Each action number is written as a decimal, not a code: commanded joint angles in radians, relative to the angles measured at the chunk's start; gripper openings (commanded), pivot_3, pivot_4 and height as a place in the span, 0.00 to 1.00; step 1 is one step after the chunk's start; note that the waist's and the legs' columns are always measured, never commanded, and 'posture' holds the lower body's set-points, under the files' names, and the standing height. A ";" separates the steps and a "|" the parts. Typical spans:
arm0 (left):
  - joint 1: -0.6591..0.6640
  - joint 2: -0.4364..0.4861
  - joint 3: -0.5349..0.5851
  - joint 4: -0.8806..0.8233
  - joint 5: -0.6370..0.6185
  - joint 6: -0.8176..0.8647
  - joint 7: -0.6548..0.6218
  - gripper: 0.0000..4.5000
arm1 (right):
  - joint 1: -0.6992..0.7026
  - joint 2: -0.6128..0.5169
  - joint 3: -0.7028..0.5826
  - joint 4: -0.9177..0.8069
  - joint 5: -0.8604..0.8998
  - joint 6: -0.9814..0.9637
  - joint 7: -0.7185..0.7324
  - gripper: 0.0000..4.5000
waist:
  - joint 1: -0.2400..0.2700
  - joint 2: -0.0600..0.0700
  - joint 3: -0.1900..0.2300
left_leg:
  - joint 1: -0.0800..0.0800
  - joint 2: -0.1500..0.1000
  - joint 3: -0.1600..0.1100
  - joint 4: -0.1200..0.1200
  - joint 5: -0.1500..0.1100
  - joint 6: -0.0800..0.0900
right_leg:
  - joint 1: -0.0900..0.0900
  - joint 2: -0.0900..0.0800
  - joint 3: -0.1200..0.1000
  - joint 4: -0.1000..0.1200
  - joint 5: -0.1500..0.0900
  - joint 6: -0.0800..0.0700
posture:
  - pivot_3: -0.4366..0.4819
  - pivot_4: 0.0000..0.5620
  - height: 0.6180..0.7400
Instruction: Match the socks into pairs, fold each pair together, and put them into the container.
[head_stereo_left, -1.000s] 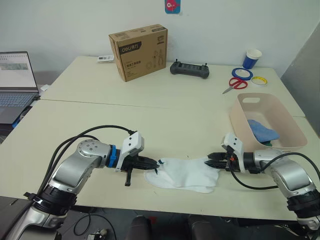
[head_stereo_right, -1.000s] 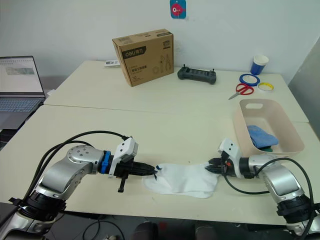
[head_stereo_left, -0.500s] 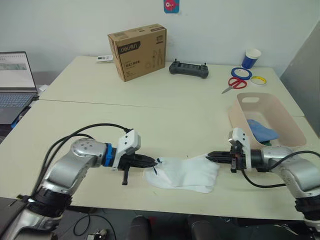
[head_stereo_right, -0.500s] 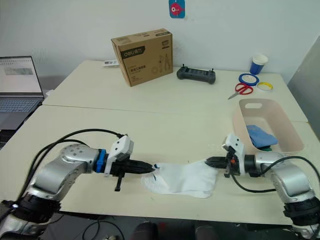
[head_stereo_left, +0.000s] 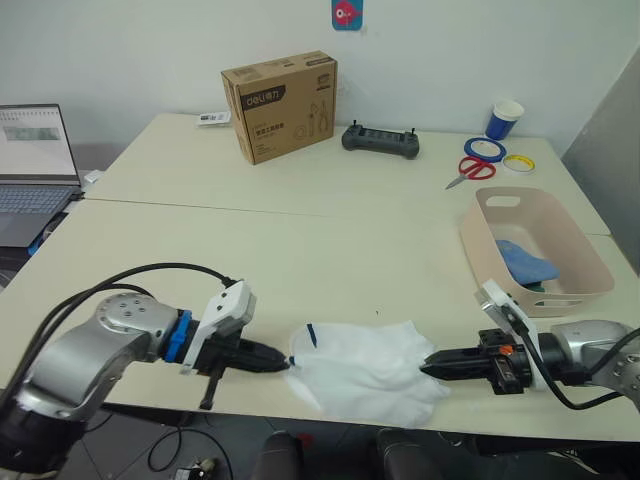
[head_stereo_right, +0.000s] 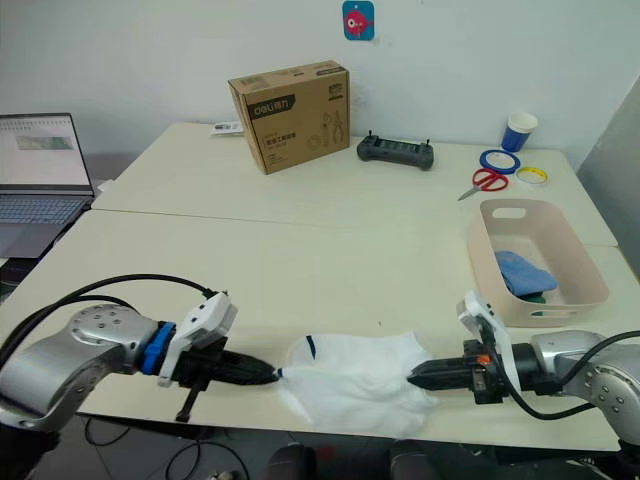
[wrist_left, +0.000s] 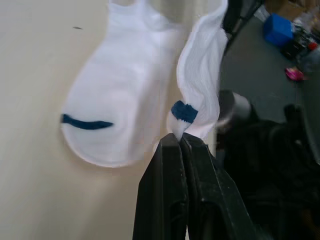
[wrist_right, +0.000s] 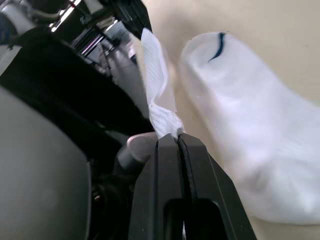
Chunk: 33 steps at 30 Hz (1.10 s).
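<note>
Two white socks with small dark blue marks are near the table's front edge. My left gripper is shut on the edge of one white sock, which hangs in the air near the table edge. The other white sock lies flat beside it. My right gripper is shut on the opposite end of the held sock. The pale pink container stands at the right. It holds a light blue sock and a bit of dark green sock.
A brown cardboard box and a black controller stand at the back. Red scissors, tape rolls and a blue cup sit at the back right. A laptop is at the far left.
Both grippers have drawn back toward the table's front edge, lifting one white sock with them. The other sock still lies flat on the table.
</note>
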 joint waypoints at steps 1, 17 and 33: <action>-0.042 -0.022 -0.013 0.034 0.029 -0.020 0.022 0.00 | -0.046 0.018 0.007 0.041 -0.043 -0.047 -0.039 0.01 | 0.000 0.000 0.000 | -0.001 0.000 0.000 0.000 0.000 0.000 | -0.001 0.000 0.000 0.000 0.000 0.000 | 0.48 0.27 1.00; -0.143 -0.067 -0.107 0.121 0.135 -0.002 0.050 0.00 | -0.097 0.092 0.167 0.184 -0.298 -0.225 -0.083 0.01 | -0.002 0.000 0.000 | -0.003 0.001 -0.001 -0.004 0.000 0.000 | -0.004 0.002 -0.001 0.001 0.001 0.004 | 0.48 0.27 1.00; -0.130 -0.049 -0.101 0.114 0.144 0.007 0.043 0.00 | -0.142 0.152 0.194 0.195 -0.350 -0.221 -0.110 0.01 | 0.000 0.000 0.000 | -0.003 0.001 -0.001 -0.003 0.000 0.000 | -0.004 0.002 -0.001 0.001 0.002 0.004 | 0.48 0.27 1.00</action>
